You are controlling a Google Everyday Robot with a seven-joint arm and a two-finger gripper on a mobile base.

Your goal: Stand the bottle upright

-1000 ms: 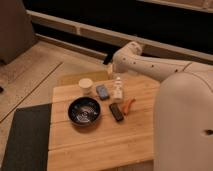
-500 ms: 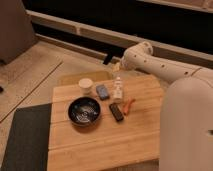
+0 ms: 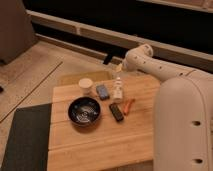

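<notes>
Tool (image 3: pixel 113 62) hangs past the far edge of the counter (image 3: pixel 100 145), above and behind the bottle (image 3: pixel 117 90) and clear of it. I read its fingers as spread with nothing between them, though from here they are a pale smudge against the floor and I can barely pick them out. The bottle stands upright near the far edge, narrow top up, just right of the block (image 3: pixel 102 91), and I cannot say whether the two touch. The cup (image 3: pixel 86 86) sits left of the block, the bowl (image 3: pixel 84 111) nearer me, and the bar (image 3: pixel 116 112) lies in front of the bottle with a small orange thing (image 3: pixel 129 106) just beside it that I cannot identify. The arm (image 3: pixel 150 62) comes in from the right, and the robot's pale body (image 3: pixel 182 125) hides the counter's right end and runs out of the picture. Compared with a second ago, the arm has drawn back to the right and the tool has come down a little. The bottle and the rest have not shifted.
</notes>
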